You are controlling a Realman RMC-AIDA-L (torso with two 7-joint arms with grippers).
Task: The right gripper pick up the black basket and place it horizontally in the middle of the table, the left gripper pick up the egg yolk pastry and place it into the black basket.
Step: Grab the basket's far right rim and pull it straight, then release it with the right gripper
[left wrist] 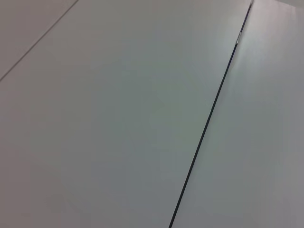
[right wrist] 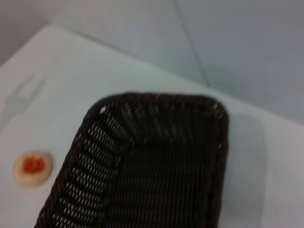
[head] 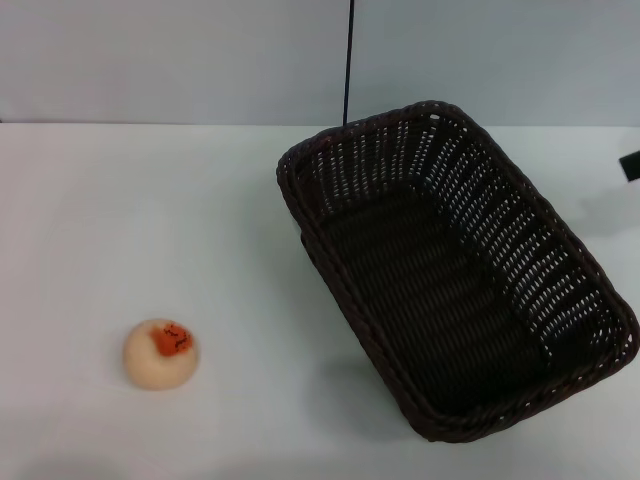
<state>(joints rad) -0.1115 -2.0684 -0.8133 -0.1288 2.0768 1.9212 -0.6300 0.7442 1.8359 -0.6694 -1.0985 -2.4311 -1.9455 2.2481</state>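
The black basket [head: 450,270] lies empty on the right half of the white table [head: 150,200], turned diagonally with one short end toward the back. It also shows in the right wrist view [right wrist: 152,166], seen from above its near end. The egg yolk pastry [head: 161,353] sits alone at the front left of the table, orange patch up, well apart from the basket; it also shows in the right wrist view [right wrist: 32,168]. A small black part of my right gripper [head: 630,165] shows at the right edge, beyond the basket's far right side. My left gripper is out of view.
A pale wall with a dark vertical seam [head: 348,60] stands behind the table. The left wrist view shows only pale panels and a dark seam [left wrist: 209,123]. A faint shadow [right wrist: 23,97] falls on the table beyond the pastry.
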